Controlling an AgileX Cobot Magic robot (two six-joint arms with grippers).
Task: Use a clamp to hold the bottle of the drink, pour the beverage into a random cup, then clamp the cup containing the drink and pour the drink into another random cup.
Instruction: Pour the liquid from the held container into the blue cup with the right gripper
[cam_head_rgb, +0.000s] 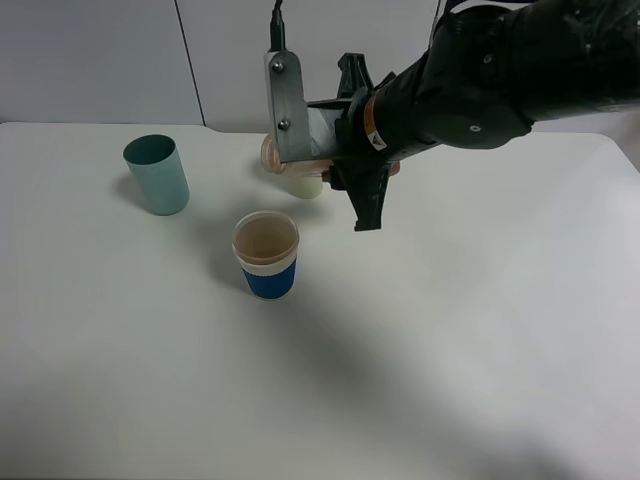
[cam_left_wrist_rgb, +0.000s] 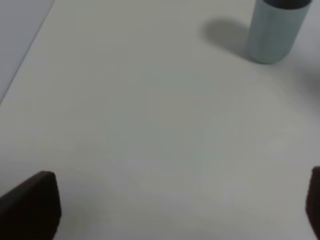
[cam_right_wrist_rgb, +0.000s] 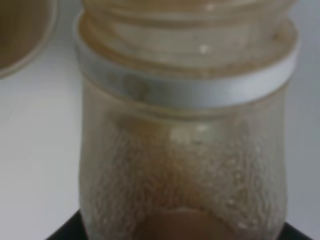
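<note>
Exterior high view alone takes in the whole layout: the white table (cam_head_rgb: 480, 330), the teal cup (cam_head_rgb: 157, 176) standing at the left, the blue-sleeved cup (cam_head_rgb: 266, 256) nearer the middle, and a pale tumbler (cam_head_rgb: 303, 186) mostly hidden behind the right gripper (cam_head_rgb: 320, 160). Only this view shows the bulky black right arm (cam_head_rgb: 500, 70), which reaches in from the upper right across the middle with its wrist rolled, so that the bottle (cam_head_rgb: 268, 155) lies about level above the table. A metal camera bracket (cam_head_rgb: 285, 100) covers most of the bottle. Its mouth end pokes out to the left of the bracket, higher in the picture than the blue-sleeved cup, whose inside looks brownish.

Right wrist view gives what the high camera cannot: the bottle (cam_right_wrist_rgb: 185, 150) fills the frame, with its wide threaded neck and white ring pointing away from the camera. A little brown beverage (cam_right_wrist_rgb: 175, 224) sits at the end nearest the fingers (cam_right_wrist_rgb: 65, 231), which are clamped tight against its sides. A slice of the blue-sleeved cup's rim (cam_right_wrist_rgb: 25, 45) shows beside the neck. Whether the mouth is directly over that cup I cannot tell.

Left wrist view shows the left gripper (cam_left_wrist_rgb: 172, 210), which the high camera does not catch. Its jaws are spread wide over bare table with nothing between them, and the teal cup (cam_left_wrist_rgb: 277, 30) stands well ahead of it.
</note>
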